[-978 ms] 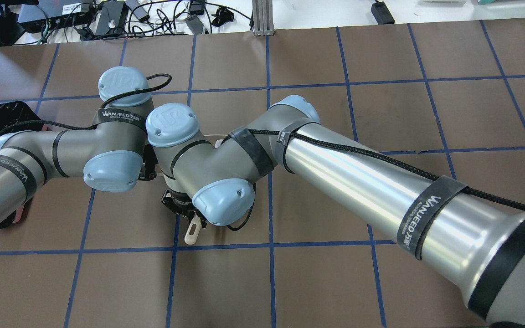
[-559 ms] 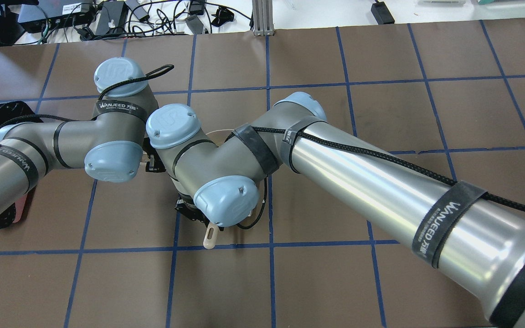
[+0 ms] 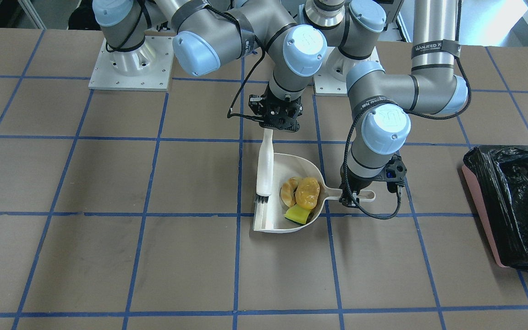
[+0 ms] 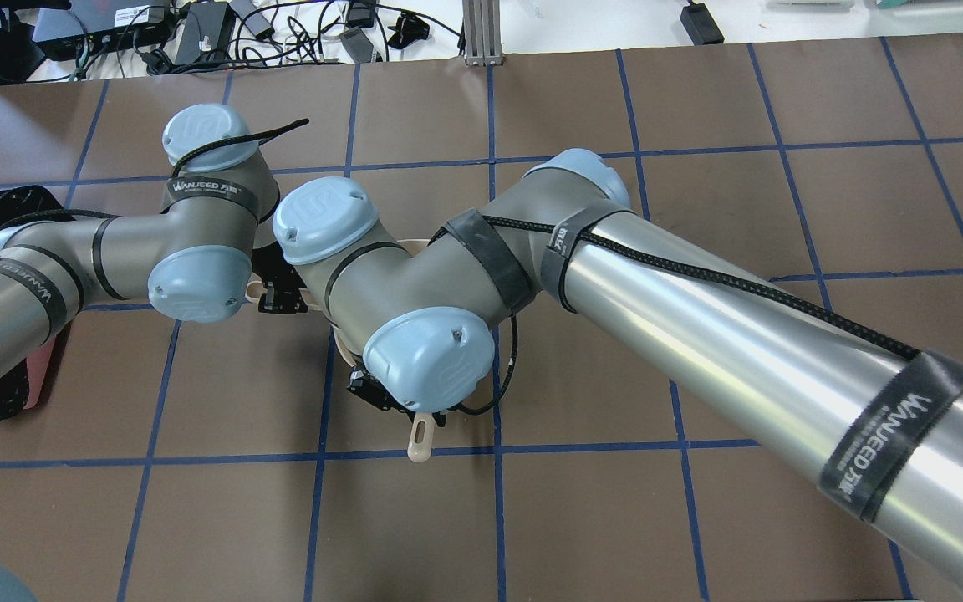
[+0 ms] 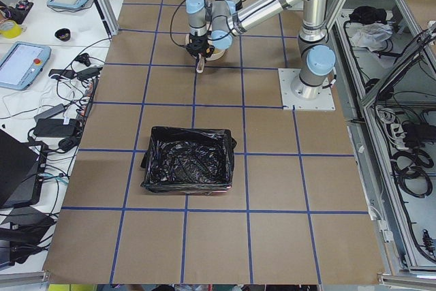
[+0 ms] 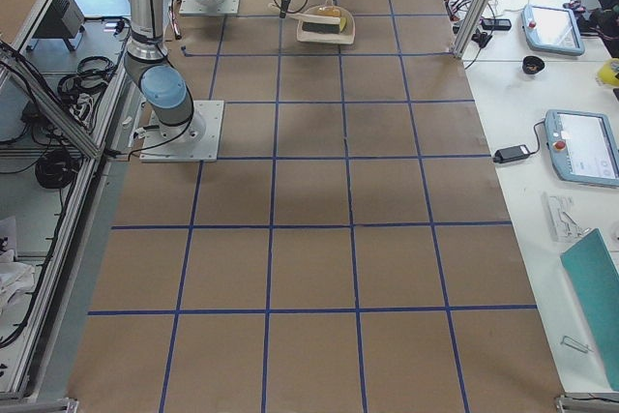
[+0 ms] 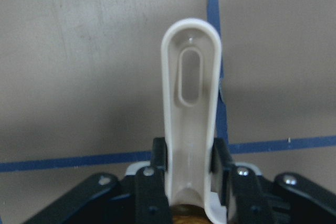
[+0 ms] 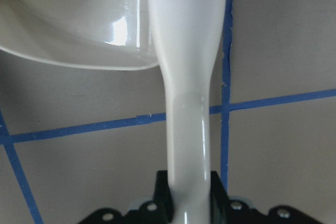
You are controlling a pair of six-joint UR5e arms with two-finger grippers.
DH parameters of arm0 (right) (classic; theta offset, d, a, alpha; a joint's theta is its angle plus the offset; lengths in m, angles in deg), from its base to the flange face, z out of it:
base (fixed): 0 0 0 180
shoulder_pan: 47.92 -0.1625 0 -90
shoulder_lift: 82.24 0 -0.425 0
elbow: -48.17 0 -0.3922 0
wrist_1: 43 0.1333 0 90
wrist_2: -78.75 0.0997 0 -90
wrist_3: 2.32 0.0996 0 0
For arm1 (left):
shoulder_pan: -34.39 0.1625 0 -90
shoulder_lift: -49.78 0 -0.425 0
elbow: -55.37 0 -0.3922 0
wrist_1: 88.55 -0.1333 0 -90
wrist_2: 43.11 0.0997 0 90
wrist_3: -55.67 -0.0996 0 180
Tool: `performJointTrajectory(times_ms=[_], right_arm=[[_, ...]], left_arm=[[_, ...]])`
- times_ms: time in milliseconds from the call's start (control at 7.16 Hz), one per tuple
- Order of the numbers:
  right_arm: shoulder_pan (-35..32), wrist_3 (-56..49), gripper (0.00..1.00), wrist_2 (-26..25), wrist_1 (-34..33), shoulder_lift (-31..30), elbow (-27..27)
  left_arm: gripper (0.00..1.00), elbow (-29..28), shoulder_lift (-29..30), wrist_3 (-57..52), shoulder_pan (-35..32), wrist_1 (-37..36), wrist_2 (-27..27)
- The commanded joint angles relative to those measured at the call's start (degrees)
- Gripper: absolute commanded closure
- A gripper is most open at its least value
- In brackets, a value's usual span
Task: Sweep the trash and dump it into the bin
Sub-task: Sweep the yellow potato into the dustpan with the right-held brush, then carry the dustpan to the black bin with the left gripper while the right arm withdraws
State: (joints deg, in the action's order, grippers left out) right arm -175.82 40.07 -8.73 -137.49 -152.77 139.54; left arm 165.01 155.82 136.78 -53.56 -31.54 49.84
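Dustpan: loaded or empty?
Loaded: the croissant piece, orange lump and yellow wedge all lie inside the dustpan.

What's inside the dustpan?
Three bits lie in the dustpan: a tan bread piece, an orange lump and a yellow wedge. The brush tip sits at its edge. Anything under the lump is hidden.
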Motion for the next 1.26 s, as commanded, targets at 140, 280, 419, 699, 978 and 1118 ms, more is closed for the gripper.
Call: performJointTrajectory(times_ms=[140, 280, 419, 699, 978, 1118], right_arm=[[5.78, -4.32, 0.89, -0.5, 6.16, -5.32, 0.55], [10.16, -9.21, 0.89, -0.5, 5.38, -5.33, 0.56], [15.34, -13.0, 0.89, -0.33, 4.85, -5.5, 0.47], [22.74, -22.03, 0.89, -0.59, 1.42, -7.08, 0.38], [32.48, -33.71, 0.89, -0.59, -1.13, -7.09, 0.47], [38.01, -40.91, 0.89, -1.03, -1.4, -7.09, 0.38]], left_arm=[[1.0, -9.15, -1.71, -2.98, 5.05, 11.14, 0.56], [1.0, -11.36, -2.24, -4.2, 6.55, 13.1, 1.43], [1.0, -12.51, -2.68, -5.17, 8.39, 13.82, 1.44], [1.0, -15.92, -3.99, -9.47, 13.92, 17.49, 1.27], [1.0, -20.33, -3.91, -12.81, 18.24, 21.47, 0.65], [1.0, -20.43, -3.83, -16.22, 20.95, 21.3, 0.13]])
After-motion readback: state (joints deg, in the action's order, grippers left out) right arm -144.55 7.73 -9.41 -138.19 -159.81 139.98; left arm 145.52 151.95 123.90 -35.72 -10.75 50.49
